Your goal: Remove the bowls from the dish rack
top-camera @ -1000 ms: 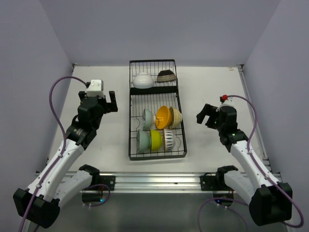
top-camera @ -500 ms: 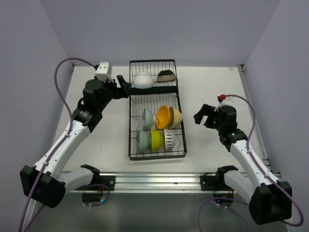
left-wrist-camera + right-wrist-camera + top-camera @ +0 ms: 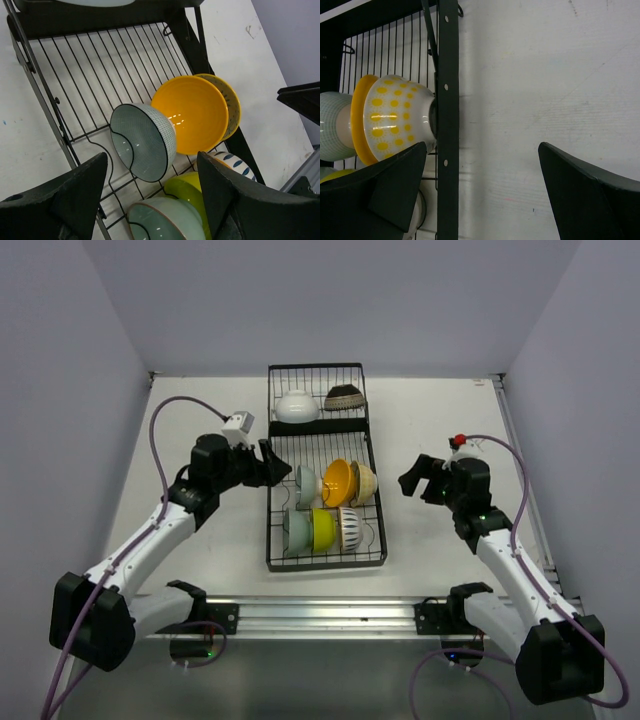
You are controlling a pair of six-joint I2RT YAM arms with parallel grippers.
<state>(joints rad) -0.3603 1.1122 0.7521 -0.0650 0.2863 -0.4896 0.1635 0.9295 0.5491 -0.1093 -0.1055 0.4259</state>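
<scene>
Left gripper [image 3: 272, 468] has swung back to the dish rack [image 3: 325, 560], jaws open, green bowl [image 3: 142, 142] directly ahead. Right gripper [image 3: 415, 480] open beside the rack. All 8 bowls remain racked; 0 unloaded.

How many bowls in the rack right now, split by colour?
Plain white round bowl: 1
Dark brown patterned round bowl: 1
Pale green round bowls: 2
Orange round bowl: 1
Cream round bowl: 1
Yellow-green round bowl: 1
White round bowl with black stripes: 1
Total: 8, all in the black wire dish rack
</scene>
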